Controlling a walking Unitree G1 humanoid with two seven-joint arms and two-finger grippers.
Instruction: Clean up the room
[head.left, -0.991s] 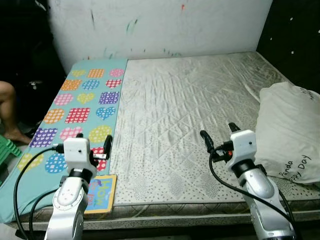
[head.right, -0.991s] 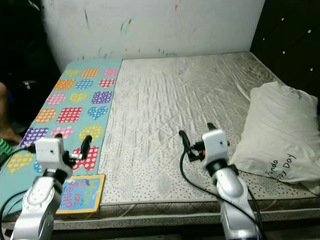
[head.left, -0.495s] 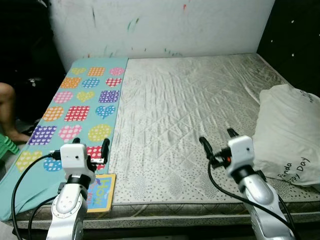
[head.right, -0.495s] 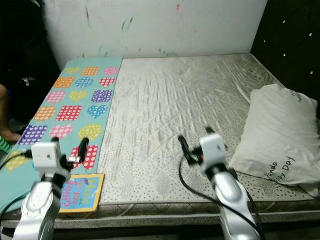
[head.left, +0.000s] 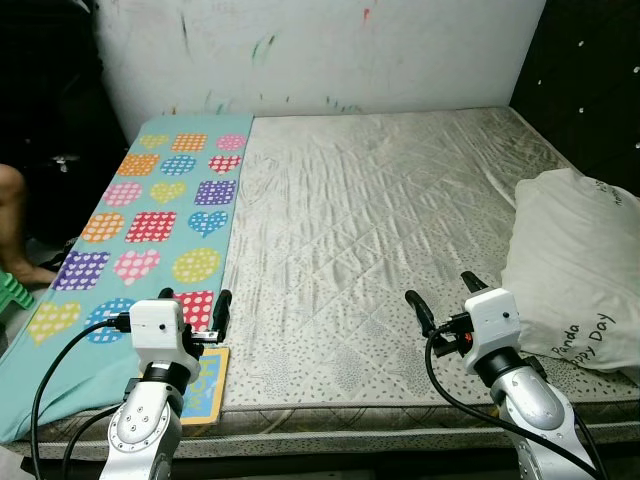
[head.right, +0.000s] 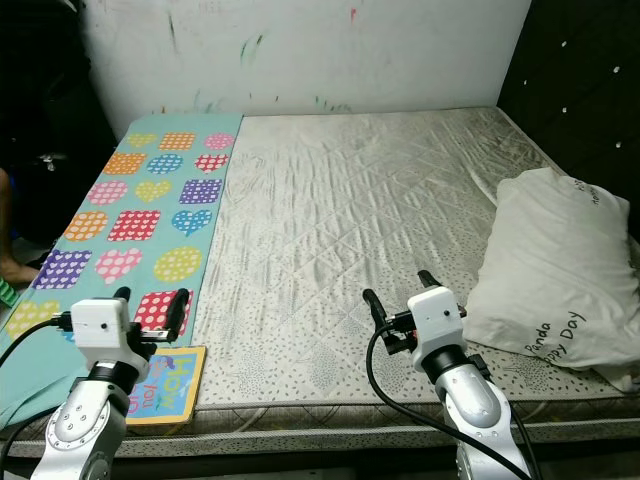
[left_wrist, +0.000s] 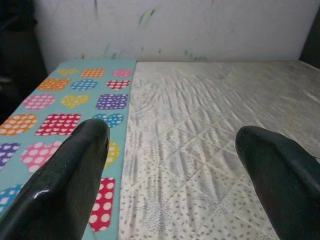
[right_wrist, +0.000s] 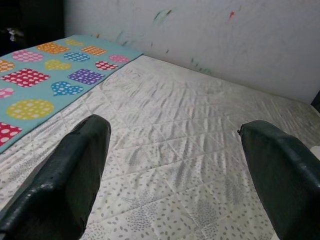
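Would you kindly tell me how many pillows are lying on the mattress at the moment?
1. A white pillow lies at the mattress's right edge, to the right of the right end effector. Its far side is cut off, so another beyond it cannot be ruled out.

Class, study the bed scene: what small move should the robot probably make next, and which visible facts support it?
Probably lower the left pincer toward the picture book lying flat at the near mattress edge. That pincer is open, empty and held well above it; the right pincer, also open, sits farther away near the pillow.
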